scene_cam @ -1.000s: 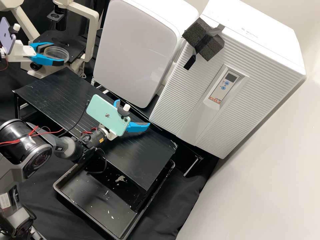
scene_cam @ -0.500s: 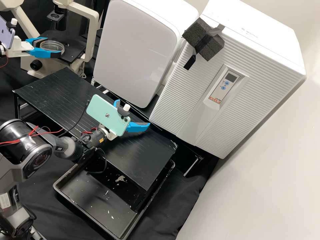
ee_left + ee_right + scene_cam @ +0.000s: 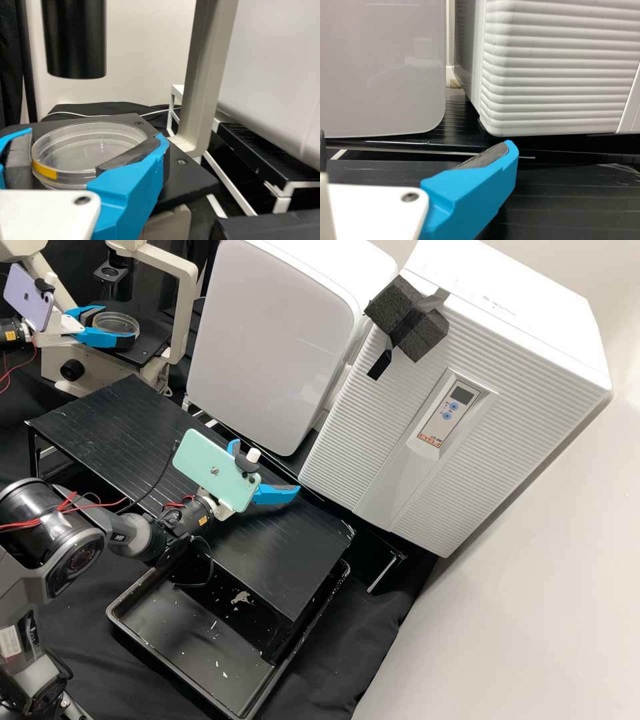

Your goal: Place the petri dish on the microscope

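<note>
Black cloth (image 3: 360,640) is lying beneath one low black stand (image 3: 133,413) and one shallow tray (image 3: 122,633), with two white cabinets (image 3: 273,340) (image 3: 520,353) standing behind. Two phones (image 3: 30,299) (image 3: 217,470) are riding on two arms, one on each. One petri dish (image 3: 115,325) is sitting in the left claw (image 3: 117,323), clamped between its fingers over the stage (image 3: 192,187) of one microscope (image 3: 187,313); whether dish and stage are touching, I cannot tell. The right claw (image 3: 267,468) is hanging over the stand, fingers apart. The left wrist view is showing a yellow mark (image 3: 45,170) on the dish's side and a black tube (image 3: 75,40) hanging above, leaving open space between. The stage's edges are extending past the dish, the microscope's upright is rising beside them, and a narrow gap is separating the cabinets.
</note>
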Robot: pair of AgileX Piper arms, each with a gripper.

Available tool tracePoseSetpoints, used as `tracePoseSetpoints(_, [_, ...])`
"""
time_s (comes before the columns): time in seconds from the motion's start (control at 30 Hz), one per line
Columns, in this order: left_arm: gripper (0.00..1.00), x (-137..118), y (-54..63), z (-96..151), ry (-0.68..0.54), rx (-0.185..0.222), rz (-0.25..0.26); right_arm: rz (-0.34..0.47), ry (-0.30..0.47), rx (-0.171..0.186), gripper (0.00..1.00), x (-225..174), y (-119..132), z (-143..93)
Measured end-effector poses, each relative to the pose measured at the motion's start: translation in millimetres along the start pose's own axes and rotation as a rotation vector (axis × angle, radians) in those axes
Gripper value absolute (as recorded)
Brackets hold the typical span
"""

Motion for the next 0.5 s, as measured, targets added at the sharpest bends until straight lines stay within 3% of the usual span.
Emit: tracePoseSetpoints(0.5, [0.0, 25, -1.4, 0, 0.034, 0.036, 0.006, 0.0, 0.0, 0.0, 1.0, 0, 0, 0])
